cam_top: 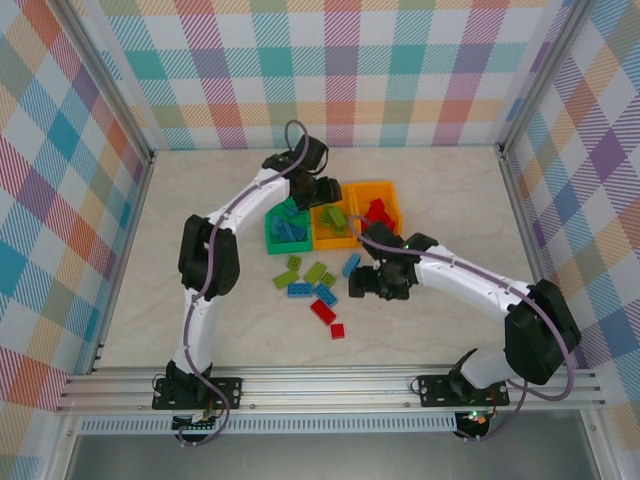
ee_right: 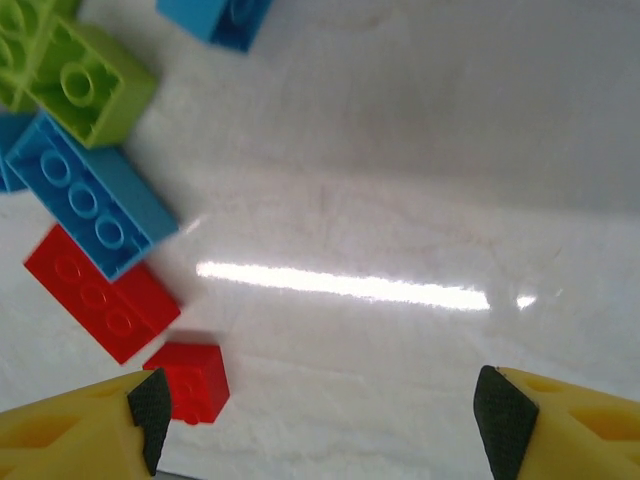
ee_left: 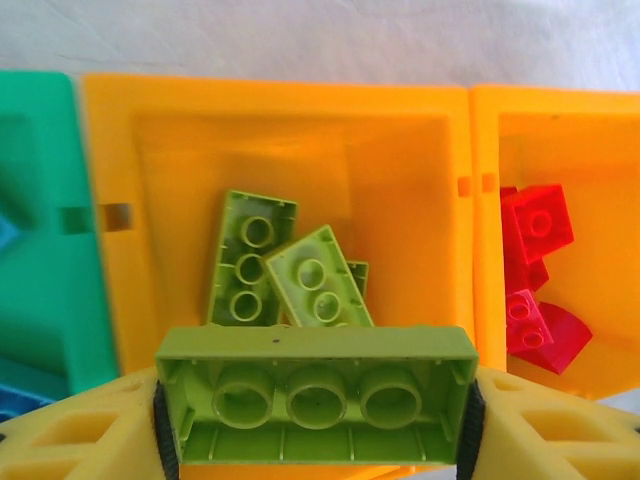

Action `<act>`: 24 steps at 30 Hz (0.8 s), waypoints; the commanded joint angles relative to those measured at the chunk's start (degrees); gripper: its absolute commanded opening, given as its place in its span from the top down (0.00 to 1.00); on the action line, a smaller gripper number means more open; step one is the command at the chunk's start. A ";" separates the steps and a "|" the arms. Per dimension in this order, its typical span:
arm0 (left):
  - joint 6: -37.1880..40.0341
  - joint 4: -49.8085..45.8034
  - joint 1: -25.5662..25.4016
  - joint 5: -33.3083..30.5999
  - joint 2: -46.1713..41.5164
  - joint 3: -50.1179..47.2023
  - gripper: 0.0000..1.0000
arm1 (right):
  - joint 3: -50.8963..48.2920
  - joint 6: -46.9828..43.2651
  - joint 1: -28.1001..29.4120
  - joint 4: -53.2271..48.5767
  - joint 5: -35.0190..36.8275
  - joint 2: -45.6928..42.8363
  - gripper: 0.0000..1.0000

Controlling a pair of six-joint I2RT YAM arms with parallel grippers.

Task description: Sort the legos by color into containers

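Spanning the left hand (ee_left: 318, 432): one lime lego (ee_left: 316, 392)

In your left wrist view, the held lime brick (ee_left: 316, 350) blocks the near wall of the middle bin (ee_left: 280, 110) and the ends of the lime bricks (ee_left: 250, 260) inside it. A third lime brick (ee_left: 357, 275) in there is mostly buried. The green bin (ee_left: 40, 200) to its left and the right bin (ee_left: 600, 110) both run off the frame. From the top, you can't really count what's in the middle bin, it's too small. Your right wrist view clips a blue brick (ee_right: 225, 15) at the top edge.
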 commanded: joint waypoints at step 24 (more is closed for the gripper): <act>1.51 -1.66 1.11 2.40 -12.51 -7.62 0.00 | 7.82 16.80 22.44 -1.18 5.14 20.29 0.35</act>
